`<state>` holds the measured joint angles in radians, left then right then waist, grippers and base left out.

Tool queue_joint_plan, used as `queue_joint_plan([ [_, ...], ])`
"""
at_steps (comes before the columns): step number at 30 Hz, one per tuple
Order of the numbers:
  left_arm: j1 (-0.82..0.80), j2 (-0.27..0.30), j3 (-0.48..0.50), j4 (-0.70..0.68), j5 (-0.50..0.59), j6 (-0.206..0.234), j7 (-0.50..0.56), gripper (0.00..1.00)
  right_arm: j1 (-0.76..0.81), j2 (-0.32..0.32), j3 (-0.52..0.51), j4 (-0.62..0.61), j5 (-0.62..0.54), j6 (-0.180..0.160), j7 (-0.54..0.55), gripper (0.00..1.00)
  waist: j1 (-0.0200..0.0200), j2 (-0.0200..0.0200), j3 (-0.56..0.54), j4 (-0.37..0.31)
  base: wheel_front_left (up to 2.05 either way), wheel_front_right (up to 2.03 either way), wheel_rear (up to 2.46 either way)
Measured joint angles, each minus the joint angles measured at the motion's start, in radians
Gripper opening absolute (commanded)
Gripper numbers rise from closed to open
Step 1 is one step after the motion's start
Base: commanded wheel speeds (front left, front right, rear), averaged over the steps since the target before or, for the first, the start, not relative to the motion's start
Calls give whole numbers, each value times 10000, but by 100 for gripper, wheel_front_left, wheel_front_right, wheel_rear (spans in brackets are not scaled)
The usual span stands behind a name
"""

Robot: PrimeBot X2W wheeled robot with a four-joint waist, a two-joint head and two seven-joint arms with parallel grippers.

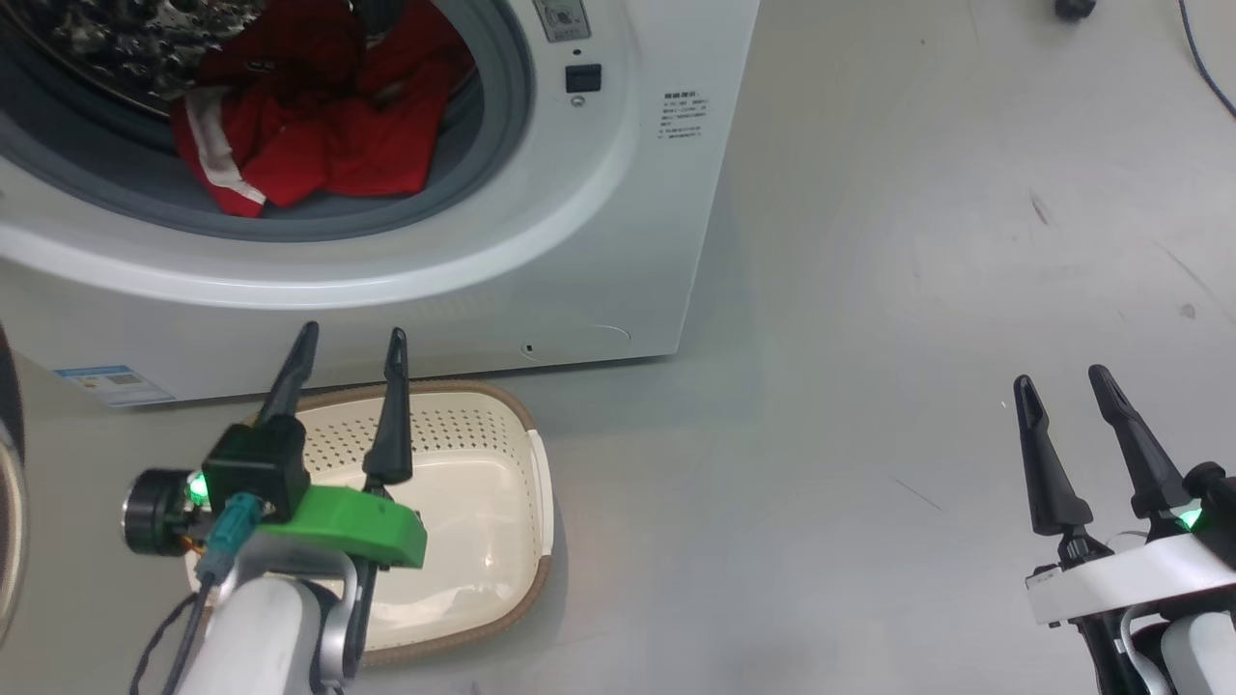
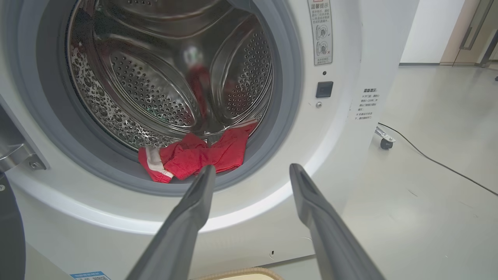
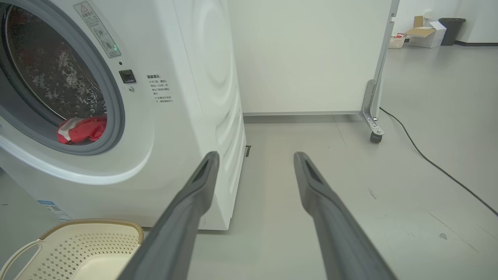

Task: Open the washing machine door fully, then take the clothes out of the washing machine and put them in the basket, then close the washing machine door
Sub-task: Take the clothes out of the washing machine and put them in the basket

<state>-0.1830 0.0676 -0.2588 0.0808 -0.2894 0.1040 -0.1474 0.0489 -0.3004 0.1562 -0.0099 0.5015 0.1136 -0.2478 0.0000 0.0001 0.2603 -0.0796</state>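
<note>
Clothes lie inside the washing machine; left end effector and right end effector gape empty.

Head view: the washing machine takes up the upper left, and the clothes sit inside the drum, right at the front lip of the opening. The basket is on the floor just in front of the machine, lower left of frame, with the left gripper above it. The right gripper is well apart at the lower right. A cable runs through the upper right corner.
</note>
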Motion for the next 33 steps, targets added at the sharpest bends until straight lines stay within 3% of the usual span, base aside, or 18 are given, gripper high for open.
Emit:
queue_joint_plan([
  [16,-3047,744,1496,1523,267,102,2378,100,-888,77,253,232,368,82,0,100,1,0,1459,-1489,0,0,0],
  [33,-5693,1695,3072,3488,1118,151,4660,100,-1704,180,769,270,750,84,-13,100,1,0,2641,-2545,0,0,0],
])
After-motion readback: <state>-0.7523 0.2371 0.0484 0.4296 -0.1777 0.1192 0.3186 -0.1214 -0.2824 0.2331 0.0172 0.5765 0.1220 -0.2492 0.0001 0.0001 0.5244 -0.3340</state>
